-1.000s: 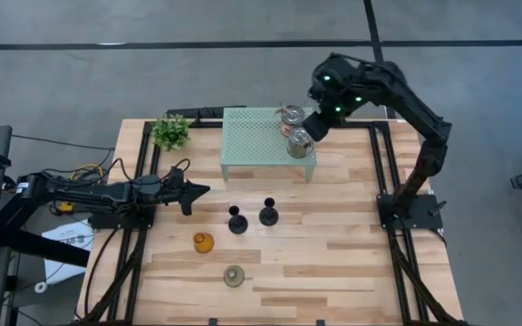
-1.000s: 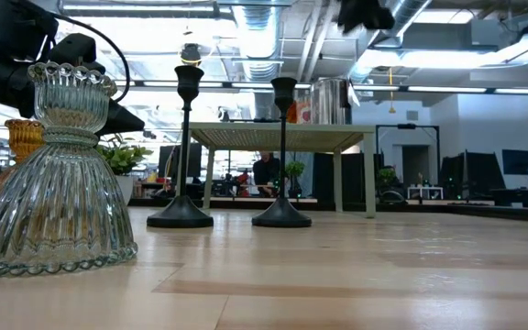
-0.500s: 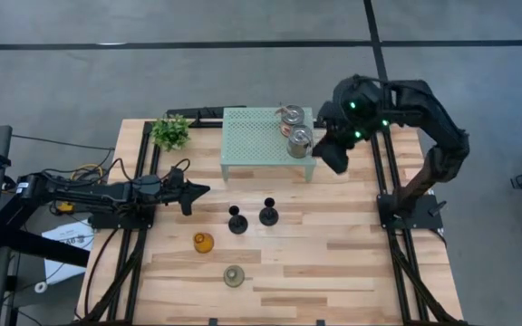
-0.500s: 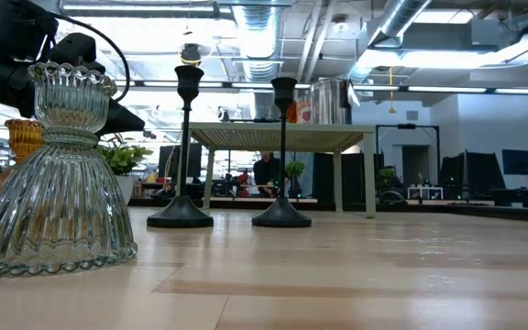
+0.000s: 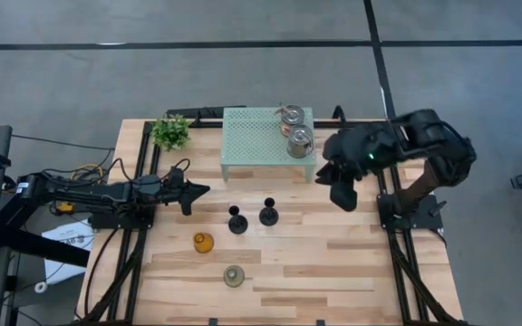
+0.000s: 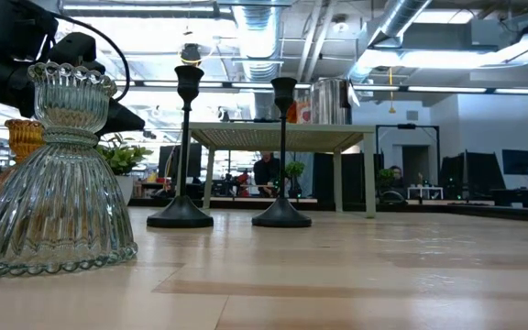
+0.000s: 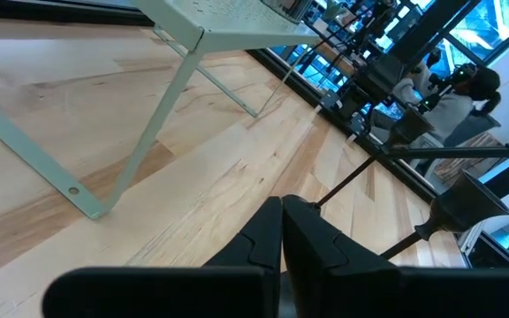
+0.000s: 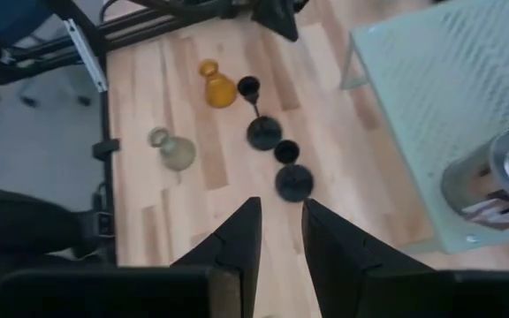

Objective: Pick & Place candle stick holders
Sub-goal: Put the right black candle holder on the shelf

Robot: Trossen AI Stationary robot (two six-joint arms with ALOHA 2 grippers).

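Observation:
Two silvery jar-like holders stand on a pale green perforated stand at the table's far side. Two slim black stemmed holders stand on their round bases at the table's middle. Nearer are an amber glass holder and a pale green glass holder. My right gripper is open and empty, raised to the right of the stand; it also shows in the right wrist view. My left gripper is shut and empty, left of the black holders; it also shows in the left wrist view.
A small green potted plant stands at the far left corner. The stand's legs rise from the table beside my left gripper. Bare wood lies on the table's right half. People show in the room behind the table.
My right gripper has drawn away from the jar-like holder on the stand, going toward the table's right and near edges, with the arm folding back. The jar-like holders have stayed where they were on the stand.

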